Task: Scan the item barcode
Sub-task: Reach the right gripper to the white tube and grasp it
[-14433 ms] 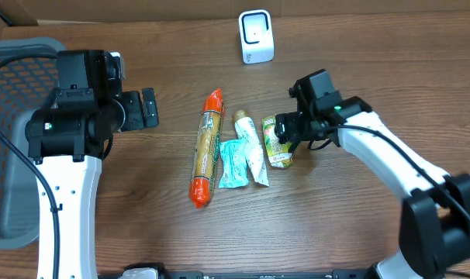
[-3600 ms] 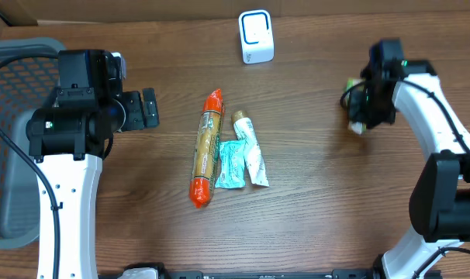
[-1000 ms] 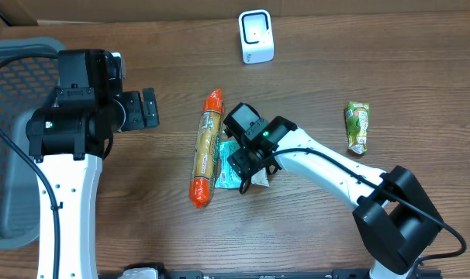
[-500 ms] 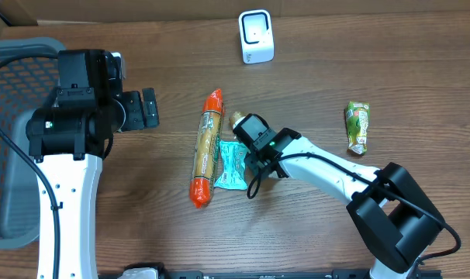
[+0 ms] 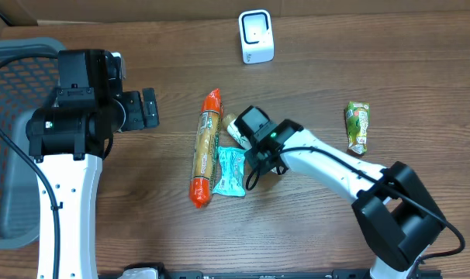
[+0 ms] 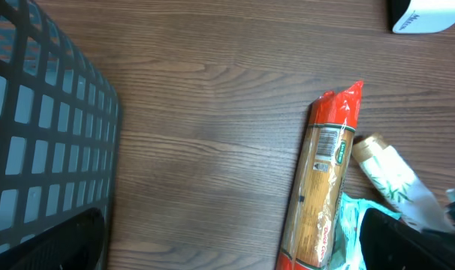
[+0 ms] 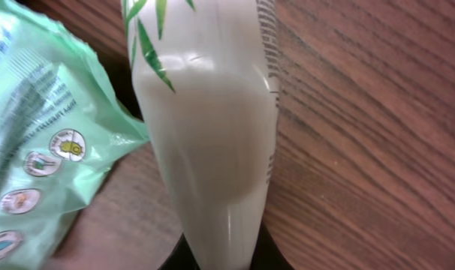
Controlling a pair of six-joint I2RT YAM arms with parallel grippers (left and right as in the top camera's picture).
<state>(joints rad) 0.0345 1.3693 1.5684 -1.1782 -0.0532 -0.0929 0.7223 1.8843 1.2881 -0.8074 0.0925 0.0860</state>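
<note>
Grip is the weak point here. Your right pincer (image 5: 257, 149) is clamped narrow on the tube (image 7: 212, 150), and the wrist view shows the jaws pinching only its tail end, with the whole white body reaching away from them. The tube lies in the middle of the table (image 5: 336, 225), its cap end pointing toward the far left.

Watch these as you lift:

- The tube looks soft and glossy. Held by the tail alone, it may droop, swing or slide out once its weight comes off the wood.
- The teal pouch (image 5: 230, 171) lies just left of the tube and its edge meets the tube's side. You cannot tell whether a corner is tucked beneath, so a fast pull could drag it along or nudge the long pack (image 5: 205, 147) beside it.
- No barcode shows on the face you see, only fine print along one edge. If the code sits underneath, the scanner (image 5: 256, 36) at the far edge will read nothing unless you turn the wrist.
- Squeezing harder may buckle the tube instead of securing it.

Your left pincer (image 5: 148, 108) hangs wide and empty toward the left edge, well clear. The green pouch (image 5: 357, 127) lies apart toward the right edge.
</note>
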